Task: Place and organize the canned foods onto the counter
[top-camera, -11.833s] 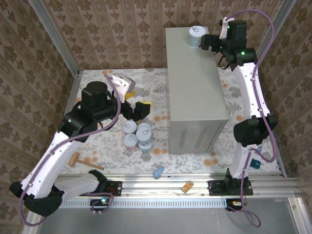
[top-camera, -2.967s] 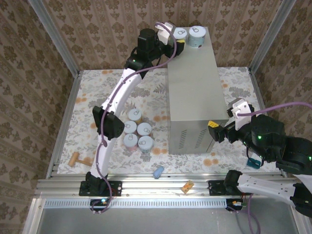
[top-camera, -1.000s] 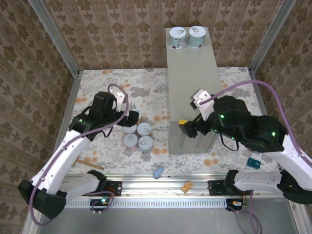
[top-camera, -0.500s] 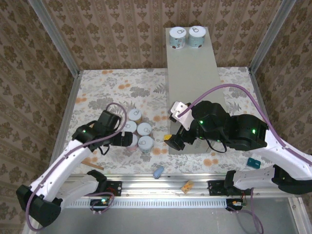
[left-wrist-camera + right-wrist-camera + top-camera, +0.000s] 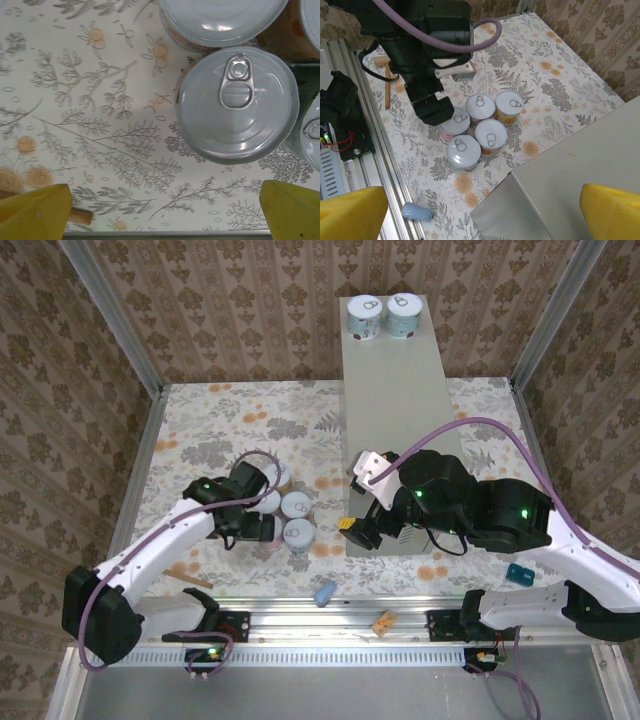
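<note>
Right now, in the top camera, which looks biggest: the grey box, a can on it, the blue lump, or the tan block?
1. grey box
2. can, though it sits nearer the camera
3. blue lump and tan block: too alike to rank

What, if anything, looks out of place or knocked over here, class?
Nothing is spilled; every can stands upright. Four strays: a blue lump by the near rail, a tan block on that rail, a teal object at the right, a wooden mallet lying flat on the floor.
</note>
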Motion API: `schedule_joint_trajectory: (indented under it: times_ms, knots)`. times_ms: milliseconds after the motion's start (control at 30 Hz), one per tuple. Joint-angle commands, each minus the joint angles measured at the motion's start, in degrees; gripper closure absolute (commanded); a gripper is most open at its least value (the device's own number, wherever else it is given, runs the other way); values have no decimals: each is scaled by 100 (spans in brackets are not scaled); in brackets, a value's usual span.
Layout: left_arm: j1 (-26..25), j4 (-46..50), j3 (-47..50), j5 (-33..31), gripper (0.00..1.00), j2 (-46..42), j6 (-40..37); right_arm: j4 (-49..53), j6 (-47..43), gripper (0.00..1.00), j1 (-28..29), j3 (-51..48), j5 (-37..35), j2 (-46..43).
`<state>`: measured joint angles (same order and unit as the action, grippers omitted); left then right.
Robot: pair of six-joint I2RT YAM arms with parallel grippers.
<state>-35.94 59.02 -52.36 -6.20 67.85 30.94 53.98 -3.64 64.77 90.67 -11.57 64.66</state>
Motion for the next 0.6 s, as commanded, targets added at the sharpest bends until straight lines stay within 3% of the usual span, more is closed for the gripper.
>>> schedule_joint_trajectory:
  times_ms: [0, 567]
  knots:
    - [-131, -380, 186, 128, 3, 169, 190, -277, -183, 0, 36, -54, -108, -53]
    - [-284, -1687, 901, 152, 5, 544, 213, -510, -99, 0, 35, -240, -213, -76]
